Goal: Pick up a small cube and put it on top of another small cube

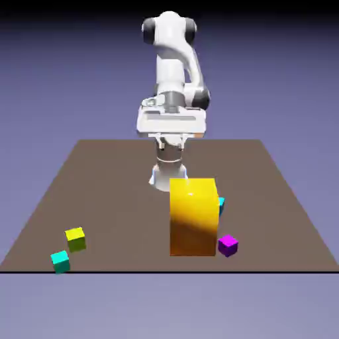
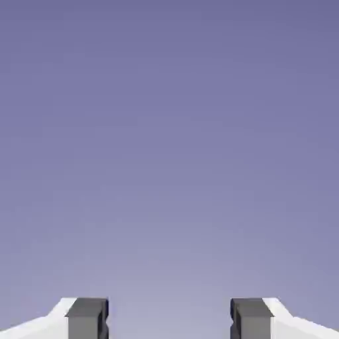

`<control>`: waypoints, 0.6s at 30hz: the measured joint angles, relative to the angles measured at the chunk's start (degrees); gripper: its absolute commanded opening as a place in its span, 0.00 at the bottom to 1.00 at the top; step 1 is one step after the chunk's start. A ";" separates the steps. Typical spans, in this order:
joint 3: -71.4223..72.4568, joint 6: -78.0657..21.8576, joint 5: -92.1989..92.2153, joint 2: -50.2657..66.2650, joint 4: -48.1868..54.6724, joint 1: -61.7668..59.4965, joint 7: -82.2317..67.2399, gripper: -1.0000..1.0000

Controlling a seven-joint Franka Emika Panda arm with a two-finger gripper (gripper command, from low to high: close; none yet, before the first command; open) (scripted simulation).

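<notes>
I have the gripper (image 2: 169, 321) up at the top middle of the exterior view, fingers spread with nothing between them; the hand view shows only blank backdrop. So I judge the pick has not begun. The lime cube (image 1: 75, 238) sits on the table (image 1: 278, 192) at lower left, just beside a cyan cube (image 1: 60, 261). The purple cube (image 1: 228, 245) rests lower right, next to the tall yellow-orange block (image 1: 193, 216). Next I must swing down over the lime cube without nudging its cyan neighbour.
</notes>
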 measured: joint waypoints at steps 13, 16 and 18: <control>0.67 -27.91 4.29 26.99 25.66 -16.15 6.45 0.50; 0.82 -34.35 5.28 33.22 31.59 -19.79 7.93 0.50; 0.93 -38.64 5.94 37.38 35.53 -21.98 8.92 0.50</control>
